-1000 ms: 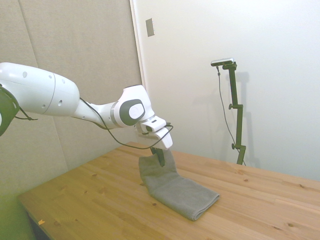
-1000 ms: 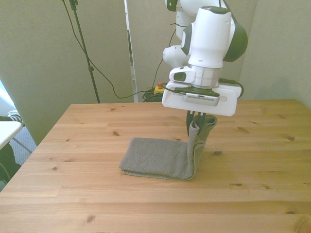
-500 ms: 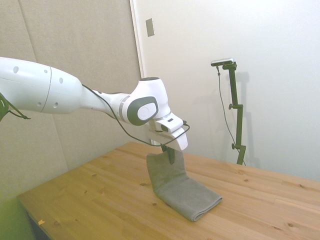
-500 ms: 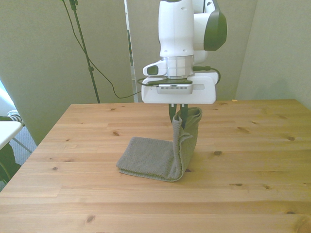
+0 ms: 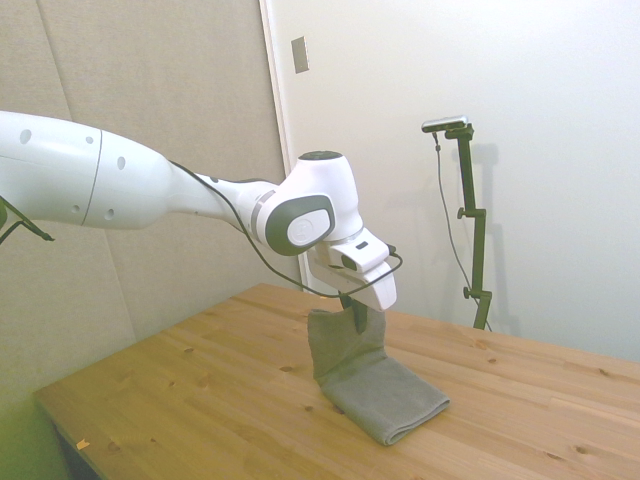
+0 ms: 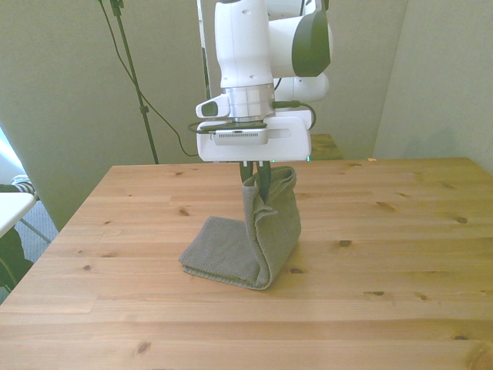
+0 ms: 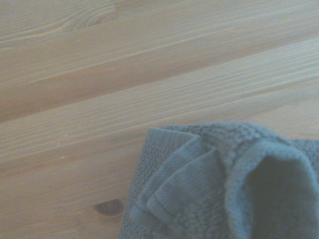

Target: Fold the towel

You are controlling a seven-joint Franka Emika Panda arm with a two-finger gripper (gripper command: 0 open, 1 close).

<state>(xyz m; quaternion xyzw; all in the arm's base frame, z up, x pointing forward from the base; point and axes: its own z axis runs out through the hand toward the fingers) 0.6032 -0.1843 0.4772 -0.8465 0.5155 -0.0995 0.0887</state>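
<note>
In the front view, the bare wooden table (image 6: pixel 115 231) comes first from the left. Then comes the flat half of the grey towel (image 6: pixel 231 254), which rests on the boards near the table's middle. Its other half rises steeply from a rounded bend at the front view's right side of the cloth, up to the gripper (image 6: pixel 256 179). The two dark fingers are closed on the towel's top edge, pinching the bunched hem between them, with the white arm (image 6: pixel 246 62) directly above.

The side view shows the same thing: the arm reaching in from the left, the gripper (image 5: pixel 352 312) at the raised edge, and the towel (image 5: pixel 375 385) sloping down and away to lie flat toward the right. The wrist view looks down on the towel (image 7: pixel 219 189), showing crumpled, layered terry just below the camera and wood grain and a small knot beside it.

The fold looks about half done. One end is lifted and stands over the resting part, but it has not yet been laid down on it. What seems left is to carry the held edge across toward the front view's left, lower it onto the flat half, and let go.

No brand, label or readable writing shows on the towel, arm or table.
</note>
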